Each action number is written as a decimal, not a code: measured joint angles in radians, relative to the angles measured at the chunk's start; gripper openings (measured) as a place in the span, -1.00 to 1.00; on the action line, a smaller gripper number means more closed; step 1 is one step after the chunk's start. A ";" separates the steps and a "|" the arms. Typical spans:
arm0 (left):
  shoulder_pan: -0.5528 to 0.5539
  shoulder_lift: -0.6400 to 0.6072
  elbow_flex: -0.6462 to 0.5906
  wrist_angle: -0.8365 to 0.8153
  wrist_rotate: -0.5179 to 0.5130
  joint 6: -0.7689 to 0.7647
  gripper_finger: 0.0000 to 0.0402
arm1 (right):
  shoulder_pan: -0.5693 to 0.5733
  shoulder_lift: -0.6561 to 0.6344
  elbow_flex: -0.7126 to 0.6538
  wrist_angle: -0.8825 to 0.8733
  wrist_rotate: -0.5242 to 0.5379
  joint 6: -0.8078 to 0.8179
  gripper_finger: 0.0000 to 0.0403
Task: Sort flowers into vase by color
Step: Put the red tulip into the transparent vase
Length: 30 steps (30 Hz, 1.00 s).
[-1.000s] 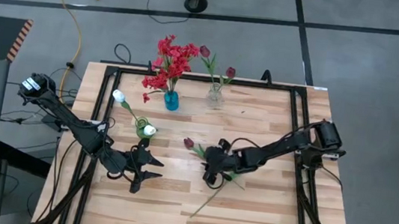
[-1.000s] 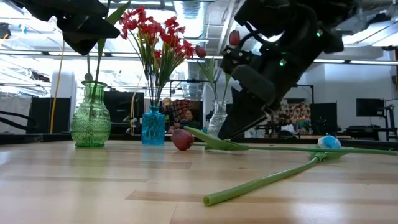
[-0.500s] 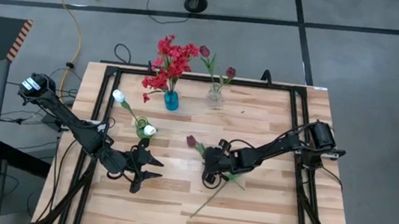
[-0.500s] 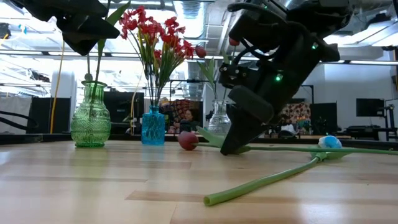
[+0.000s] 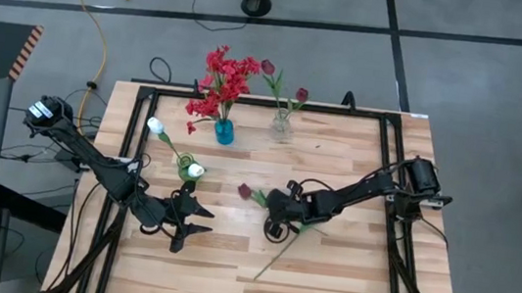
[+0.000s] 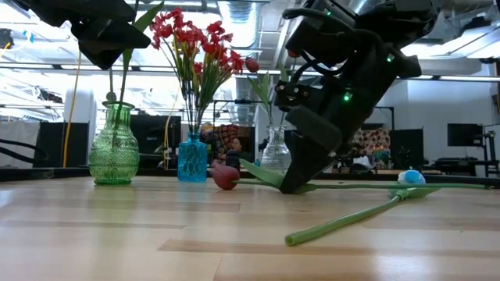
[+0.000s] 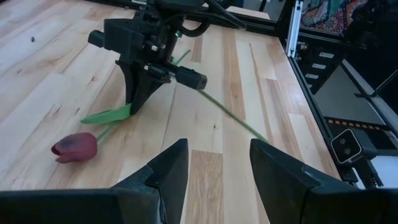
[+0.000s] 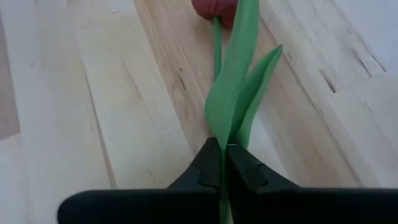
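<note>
Right gripper (image 8: 222,163) clamped on thin green stem of dark maroon tulip (image 5: 246,192), mid-table on pale wooden tabletop (image 5: 346,265). Left gripper (image 7: 214,165) hovers nearby, fingers apart, holding nothing.

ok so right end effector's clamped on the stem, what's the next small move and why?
Probably lift straight up. The right end effector is shut on the thin green stem of the dark maroon tulip, whose blossom and stem end lie on the wooden table. The small clear glass vase already holds maroon tulips, so that looks like the destination. The left end effector waits open nearby.
</note>
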 joint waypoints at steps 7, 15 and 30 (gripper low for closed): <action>0.000 0.000 0.000 0.000 0.000 0.000 -0.20 | 0.000 -0.055 0.007 -0.012 -0.013 0.018 -0.79; 0.000 0.000 0.000 0.000 0.000 0.000 -0.20 | 0.030 -0.235 0.009 0.038 0.153 -0.105 -0.84; 0.000 0.000 0.000 -0.001 -0.002 0.000 -0.20 | 0.018 -0.339 0.010 0.620 0.226 -0.680 -0.82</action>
